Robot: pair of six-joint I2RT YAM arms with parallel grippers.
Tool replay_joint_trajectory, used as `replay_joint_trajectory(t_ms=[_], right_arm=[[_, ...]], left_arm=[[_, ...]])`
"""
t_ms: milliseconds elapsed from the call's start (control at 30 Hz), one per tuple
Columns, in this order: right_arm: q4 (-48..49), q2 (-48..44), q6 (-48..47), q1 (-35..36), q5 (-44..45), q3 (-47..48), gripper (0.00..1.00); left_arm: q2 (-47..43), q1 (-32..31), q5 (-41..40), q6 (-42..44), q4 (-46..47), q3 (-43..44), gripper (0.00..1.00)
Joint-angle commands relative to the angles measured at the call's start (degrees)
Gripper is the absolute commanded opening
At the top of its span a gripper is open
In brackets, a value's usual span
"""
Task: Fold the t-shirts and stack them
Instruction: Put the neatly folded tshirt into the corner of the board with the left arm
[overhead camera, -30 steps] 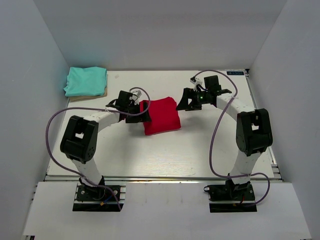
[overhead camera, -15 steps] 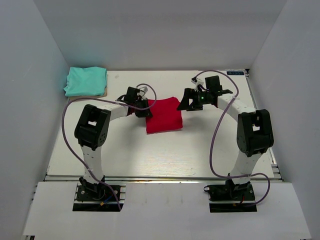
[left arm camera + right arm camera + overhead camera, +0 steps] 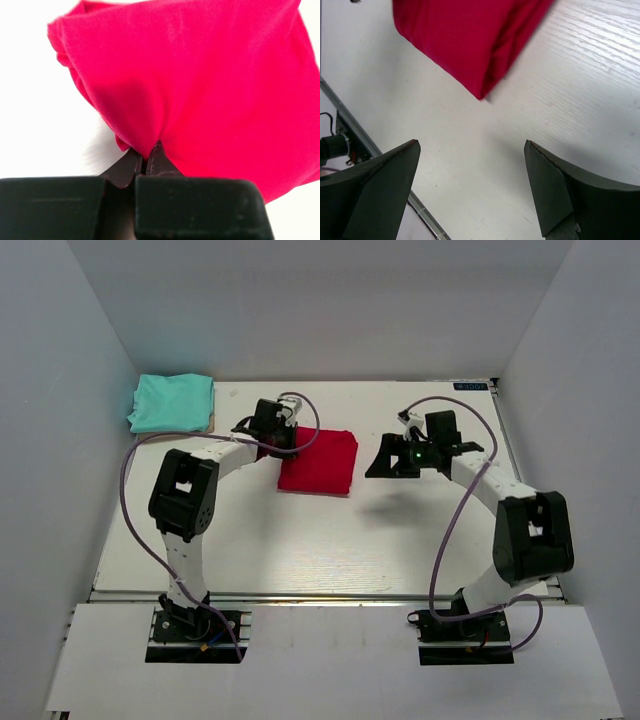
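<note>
Red t-shirt (image 3: 318,462) is lying folded into a rough square, back-centre on the table (image 3: 300,540). It is looking soft, light and limp, not fragile and probably not slippery. Judging by the bunched layers in the left wrist view, the fold is likely going to sag or fall open if it is lifted from one point only. The best hold is probably the thick folded edge, pinching through all layers, ideally with two holds on opposite sides.

Left gripper (image 3: 272,446) is sitting at the shirt's left edge. In its own view the jaws are pressing together on a tuck of red cloth (image 3: 200,90), so it is gripping that edge (image 3: 146,157).

Right gripper (image 3: 385,462) is hovering just beside the shirt's right side, jaws spread wide and holding nothing. Its camera is showing the shirt's corner (image 3: 465,40) ahead of the fingers, apart from them (image 3: 471,145).

Teal t-shirt (image 3: 172,402) is resting neatly folded in the far-left corner, well apart from both grippers. It is likely serving as the stacking spot.
</note>
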Motion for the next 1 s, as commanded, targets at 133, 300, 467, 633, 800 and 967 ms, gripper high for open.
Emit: replay_joint_trajectory(t_ms=[133,300,467,633,800,967], right_arm=[[2.8,-8.7,0.2,-0.6,6.1,-5.7,0.9],[2.6,-8.7,1.2,-0.8,5.6,-5.4,0.9],[4.6,-8.2,3.6,-0.7,3.1,-5.6,0.9],[4.4,-7.5,5.0,-0.5,3.2,-4.5,0.9],[4.7,-6.5,6.3,-0.9,2.2,-3.4,0.9],[4.4,-5.0,7.1,-0.8,2.2,-1.8,0.9]], left_arm=[[-8.2,1.5,-19.5,19.7,-4.1,10.1,0.0],[-8.7,3.3,-25.1,28.9,-2.2,11.1,0.0],[-6.9,6.8,-25.1,33.7,-3.1,16.3,0.0],[-6.4,10.9,-21.9,37.7,-4.1,20.4,0.0],[-6.4,16.3,-17.0,41.8,-4.1,22.4,0.0],[-5.1,21.0,-13.2,42.6,-3.1,25.1,0.0]])
